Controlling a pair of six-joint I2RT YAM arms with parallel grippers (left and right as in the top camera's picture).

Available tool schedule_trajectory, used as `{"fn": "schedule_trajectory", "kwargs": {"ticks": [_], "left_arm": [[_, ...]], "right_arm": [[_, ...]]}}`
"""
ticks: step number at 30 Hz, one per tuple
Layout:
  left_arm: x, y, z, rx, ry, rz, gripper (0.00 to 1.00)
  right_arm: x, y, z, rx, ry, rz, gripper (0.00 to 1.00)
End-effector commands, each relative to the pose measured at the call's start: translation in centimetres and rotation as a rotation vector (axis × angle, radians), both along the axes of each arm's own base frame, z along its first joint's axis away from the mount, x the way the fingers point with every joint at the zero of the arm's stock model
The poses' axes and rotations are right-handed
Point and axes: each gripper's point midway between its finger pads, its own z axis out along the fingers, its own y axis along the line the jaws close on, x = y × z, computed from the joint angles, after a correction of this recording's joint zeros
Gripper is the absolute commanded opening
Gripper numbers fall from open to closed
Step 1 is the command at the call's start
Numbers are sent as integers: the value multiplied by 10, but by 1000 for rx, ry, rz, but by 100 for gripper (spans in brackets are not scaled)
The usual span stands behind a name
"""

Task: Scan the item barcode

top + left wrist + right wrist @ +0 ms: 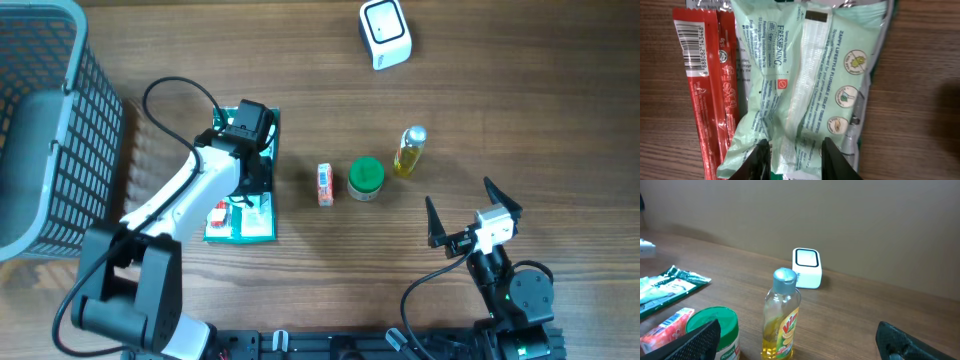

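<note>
We see the left gripper (pixel 795 146) low over a mint-green wipes pack (pixel 840 75) that lies on top of a larger green-edged pack on the wooden table (pixel 520 100), on the left half, between the grey basket (pixel 60 60) and the row of small goods. In the left wrist view its two fingertips (pixel 759 159) stand a little apart, on either side of the pack's raised centre seam, close against the wrapper. We cannot tell whether they are pinching the seam or only resting beside it. A red sachet pack (pixel 705 100) lies touching the wipes pack along one side, its barcode facing up at one end. We make out no barcode on the wipes pack's visible face. The right gripper (pixel 458 192) hangs near the front edge on the right with its fingers spread wide and nothing between them. Ahead of it stand a yellow bottle with a silver cap (pixel 410 152), a green-lidded jar (pixel 366 178) and a small red and white box (pixel 324 185), in a row and apart from one another. The white scanner (pixel 385 33) sits at the far edge of the table, well apart from the wipes pack and from both grippers.
</note>
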Motion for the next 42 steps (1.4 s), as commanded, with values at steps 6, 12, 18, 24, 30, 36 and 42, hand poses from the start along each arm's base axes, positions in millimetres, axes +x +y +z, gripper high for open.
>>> {"fn": "schedule_trajectory", "kwargs": {"ticks": [6,12,18,24,30,36,42], "left_arm": [[-15,12,-44,53,94,67,29],[22,-2,27,-19,-75,66,49],[72,-4,161,-150,-492,100,86],[65,57,158,-37,-471,243,100],[66,57,158,-38,-472,243,100],[66,57,159,-38,-473,243,100],[66,57,159,-38,-472,243,100]], "right_arm": [[0,-1,2,2,-8,-3,99],[0,-1,2,3,-8,-3,100],[0,-1,2,3,-8,-3,100],[0,-1,2,3,-9,-3,100],[-3,9,12,12,-47,54,100],[-7,12,22,185,19,77,100],[-21,1,143,161,133,22,100]]}}
